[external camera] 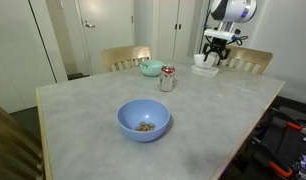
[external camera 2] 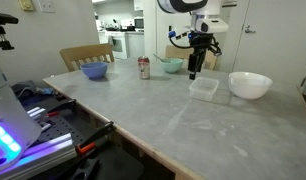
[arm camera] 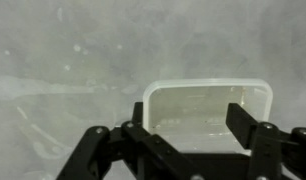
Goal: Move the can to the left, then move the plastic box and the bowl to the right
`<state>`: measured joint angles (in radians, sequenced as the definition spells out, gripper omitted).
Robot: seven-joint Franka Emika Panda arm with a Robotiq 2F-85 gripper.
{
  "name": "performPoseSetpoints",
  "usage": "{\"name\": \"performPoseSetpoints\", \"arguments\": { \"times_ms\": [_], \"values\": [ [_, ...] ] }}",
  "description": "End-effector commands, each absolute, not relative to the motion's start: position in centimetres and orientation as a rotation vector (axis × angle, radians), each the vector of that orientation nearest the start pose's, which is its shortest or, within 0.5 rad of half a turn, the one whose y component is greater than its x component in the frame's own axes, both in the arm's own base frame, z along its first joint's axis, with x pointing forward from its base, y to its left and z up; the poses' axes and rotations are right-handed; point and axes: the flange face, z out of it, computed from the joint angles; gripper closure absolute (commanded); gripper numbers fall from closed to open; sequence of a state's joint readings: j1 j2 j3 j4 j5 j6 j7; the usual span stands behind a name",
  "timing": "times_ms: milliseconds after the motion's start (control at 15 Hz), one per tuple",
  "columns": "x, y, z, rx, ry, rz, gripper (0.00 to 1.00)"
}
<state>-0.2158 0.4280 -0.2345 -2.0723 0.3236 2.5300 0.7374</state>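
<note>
Your gripper (external camera 2: pixel 195 70) hangs wide open and empty just above the plastic box (external camera 2: pixel 204 88), with the can (external camera 2: pixel 144 68) standing well apart beside the teal bowl (external camera 2: pixel 170 65). Come down off-centre and 1 finger (arm camera: pixel 239 122) may land on the thin rim, tipping or skidding the box across the table (external camera 2: pixel 143 110).

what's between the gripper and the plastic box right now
Nothing visible. The open gripper hangs just above the box, and the wrist view shows the box right underneath. The white bowl sits beside the box, not in between.
</note>
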Motion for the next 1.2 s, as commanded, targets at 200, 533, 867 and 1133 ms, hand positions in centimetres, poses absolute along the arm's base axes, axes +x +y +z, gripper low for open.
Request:
{"name": "performPoseSetpoints", "arguments": {
  "times_ms": [200,533,867,1133],
  "values": [
    [53.2,-20.6,28.7,-2.464,1.665,0.088,0.0],
    [52.5,-15.7,32.1,-2.612,1.384,0.226,0.0],
    [51.0,-10.0,33.6,-2.719,1.136,0.281,0.0],
    [49.9,-5.9,34.1,-2.772,1.019,0.271,0.0]
  ]
}}
